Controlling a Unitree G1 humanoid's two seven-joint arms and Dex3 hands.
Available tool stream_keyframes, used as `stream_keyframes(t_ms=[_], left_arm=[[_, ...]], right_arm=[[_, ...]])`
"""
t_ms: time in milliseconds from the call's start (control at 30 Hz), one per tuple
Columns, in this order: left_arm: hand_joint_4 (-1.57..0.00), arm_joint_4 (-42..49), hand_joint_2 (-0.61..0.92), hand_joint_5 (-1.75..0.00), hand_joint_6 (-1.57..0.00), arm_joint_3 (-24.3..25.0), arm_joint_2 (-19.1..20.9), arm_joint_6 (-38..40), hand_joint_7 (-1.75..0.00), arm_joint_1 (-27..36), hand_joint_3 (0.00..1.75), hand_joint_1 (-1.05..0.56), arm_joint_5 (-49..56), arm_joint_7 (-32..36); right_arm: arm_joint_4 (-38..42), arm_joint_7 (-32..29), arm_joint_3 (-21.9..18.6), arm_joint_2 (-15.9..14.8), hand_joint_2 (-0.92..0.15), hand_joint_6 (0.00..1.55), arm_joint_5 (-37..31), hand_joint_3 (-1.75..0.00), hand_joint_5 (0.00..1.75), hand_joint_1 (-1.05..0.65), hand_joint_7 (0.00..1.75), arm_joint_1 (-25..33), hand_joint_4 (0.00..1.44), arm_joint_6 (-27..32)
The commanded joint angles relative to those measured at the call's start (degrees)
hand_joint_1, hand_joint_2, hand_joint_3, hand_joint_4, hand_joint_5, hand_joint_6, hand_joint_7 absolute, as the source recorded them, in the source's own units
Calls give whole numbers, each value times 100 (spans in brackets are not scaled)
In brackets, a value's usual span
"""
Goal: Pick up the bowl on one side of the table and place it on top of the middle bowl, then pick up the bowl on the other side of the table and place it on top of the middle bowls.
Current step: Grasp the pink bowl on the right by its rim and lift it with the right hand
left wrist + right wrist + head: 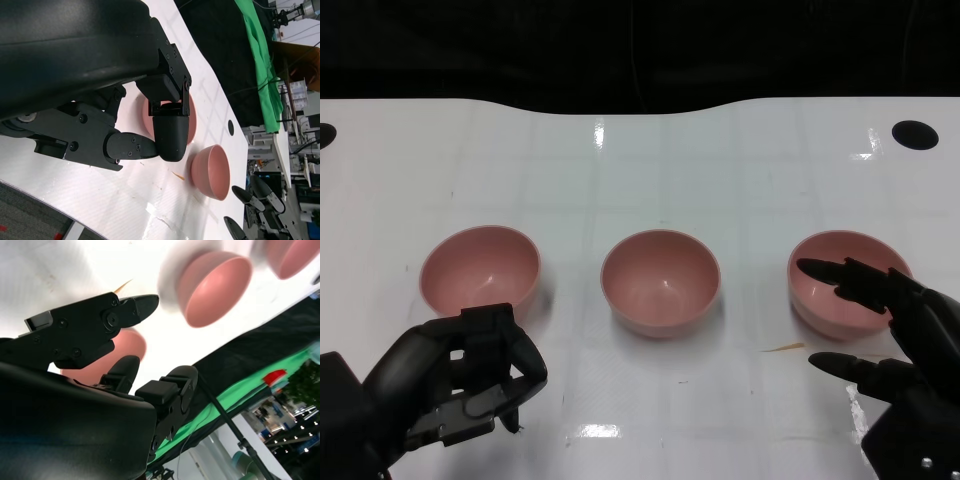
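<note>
Head cam looks down; wrist cams low, all share middle bowl (661, 283)

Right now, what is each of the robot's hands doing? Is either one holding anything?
Left hand: closed, fingers curled in, holding nothing.
Right hand: open, fingers spread over the near rim of the right bowl, holding nothing.

Three pink bowls (480, 268) (661, 281) (840, 283), two hands (470, 385) (895, 340)
</note>
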Motion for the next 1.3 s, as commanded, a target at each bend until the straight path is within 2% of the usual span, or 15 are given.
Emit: stream_keyframes(t_ms=[33,300,600,800,933,1300], left_arm=[[-81,-64,92,-168,-77,-1,78,71,-144,-2,25,-39,104,66],[-79,-110,92,-168,-77,13,48,38,-142,37,27,-35,63,31],[-80,-86,91,-169,-78,1,44,22,-144,26,28,-34,97,54],[-81,-116,91,-167,-77,11,53,26,-143,40,28,-34,93,53],[-81,-116,90,-167,-76,12,52,22,-143,40,29,-34,95,54],[-81,-104,90,-167,-76,9,35,-19,-143,50,30,-31,88,58]], right_arm=[[-157,-3,103,-195,-85,38,-468,0,63,-46,11,-171,15,345],[137,21,440,-480,-80,39,-1289,0,59,-48,7,-574,15,695],[811,13,899,-746,-83,39,-1987,-1,46,-53,2,-1035,18,990],[1413,-138,1146,-782,-85,40,-2188,0,31,-55,1,-1361,25,1058],[1495,-199,1193,-802,-85,40,-2171,0,28,-55,0,-1408,26,1061],[3011,-726,1622,-716,-87,43,-2326,-1,22,-55,1,-2195,31,1082]])
